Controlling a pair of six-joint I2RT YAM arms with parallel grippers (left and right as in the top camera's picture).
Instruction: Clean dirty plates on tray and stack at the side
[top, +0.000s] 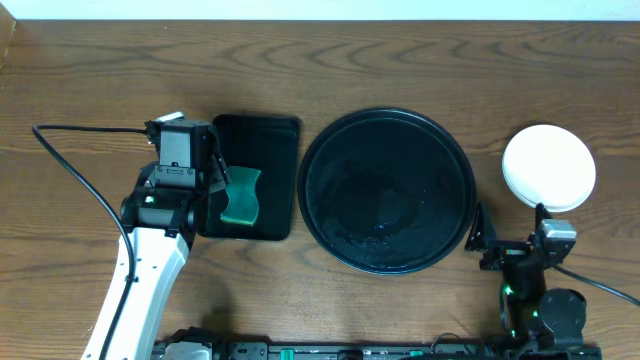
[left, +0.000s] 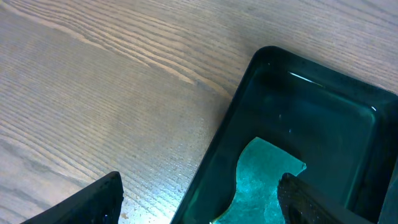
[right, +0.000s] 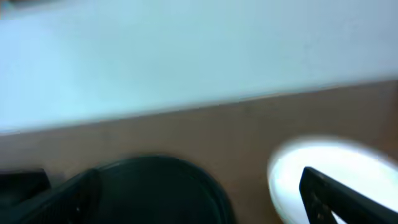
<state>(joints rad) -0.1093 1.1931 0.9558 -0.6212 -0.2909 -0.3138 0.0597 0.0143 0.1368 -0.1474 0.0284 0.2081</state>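
Left gripper (left: 199, 180) gapes wide, gripping nothing; one finger hangs over the sponge (left: 264, 177) in the small tray (left: 323, 118). Right gripper (right: 199, 174) is spread wide and empty, with the plates (top: 548, 165) ahead on its right and the round tray (top: 385, 190) on its left.

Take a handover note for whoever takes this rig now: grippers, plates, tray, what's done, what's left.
Left gripper: open, empty, straddling the small tray's edge by the green sponge.
Right gripper: open, empty, between the round tray and the plates.
The round tray: bare, no plates on it.
The plates: white stack on the table to its right; count unclear from above.
Done: apparently all plates are off the round tray.
Left: check the stack.
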